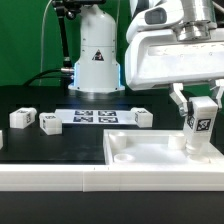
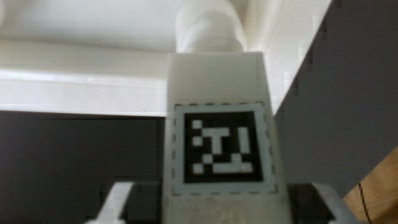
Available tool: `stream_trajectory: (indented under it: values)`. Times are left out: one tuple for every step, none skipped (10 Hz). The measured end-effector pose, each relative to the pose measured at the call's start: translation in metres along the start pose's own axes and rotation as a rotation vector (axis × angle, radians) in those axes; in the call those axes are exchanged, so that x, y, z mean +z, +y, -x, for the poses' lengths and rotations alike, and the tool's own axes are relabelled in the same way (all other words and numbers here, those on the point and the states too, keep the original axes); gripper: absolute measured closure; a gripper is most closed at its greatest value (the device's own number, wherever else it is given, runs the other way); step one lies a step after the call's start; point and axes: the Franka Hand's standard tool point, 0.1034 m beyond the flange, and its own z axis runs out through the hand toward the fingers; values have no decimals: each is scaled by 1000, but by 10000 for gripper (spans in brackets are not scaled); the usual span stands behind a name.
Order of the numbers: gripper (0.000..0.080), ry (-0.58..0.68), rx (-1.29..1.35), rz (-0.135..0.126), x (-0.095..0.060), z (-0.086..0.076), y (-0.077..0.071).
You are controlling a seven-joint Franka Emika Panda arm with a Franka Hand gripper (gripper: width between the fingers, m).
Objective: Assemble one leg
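My gripper (image 1: 199, 108) is shut on a leg (image 1: 199, 128), a small white block with a black-and-white tag on its face. It holds the leg upright with its lower end at the right front corner of the large flat white panel (image 1: 150, 158). In the wrist view the held leg (image 2: 221, 120) fills the middle, its tag facing the camera, with a finger (image 2: 119, 200) close on each side. Its far end meets the panel's corner (image 2: 107, 60). Three more legs lie on the black table: one (image 1: 21, 118), a second (image 1: 49, 122), and a third (image 1: 139, 117).
The marker board (image 1: 95, 116) lies flat on the table between the loose legs. The robot's white base (image 1: 97, 55) stands behind it. A white ledge (image 1: 60, 178) runs along the front edge.
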Motion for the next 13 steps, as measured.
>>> stream_trajectory:
  values:
    - [507, 108, -2, 11, -2, -3, 2]
    - [507, 111, -7, 9, 2, 8, -3]
    - [507, 113, -11, 6, 2, 8, -7]
    - [507, 111, -13, 4, 2, 9, -8]
    - [507, 115, -13, 5, 3, 9, -8]
    - [507, 125, -13, 6, 4, 8, -7]
    - [507, 130, -13, 6, 4, 8, -8]
    - [507, 141, -13, 7, 5, 7, -8]
    - [507, 151, -13, 8, 5, 7, -7]
    - [507, 152, -12, 9, 6, 6, -7]
    - [507, 152, -11, 9, 6, 6, -7]
    - [507, 132, -10, 8, 10, 12, -7]
    - [506, 119, -9, 9, 13, 18, -6]
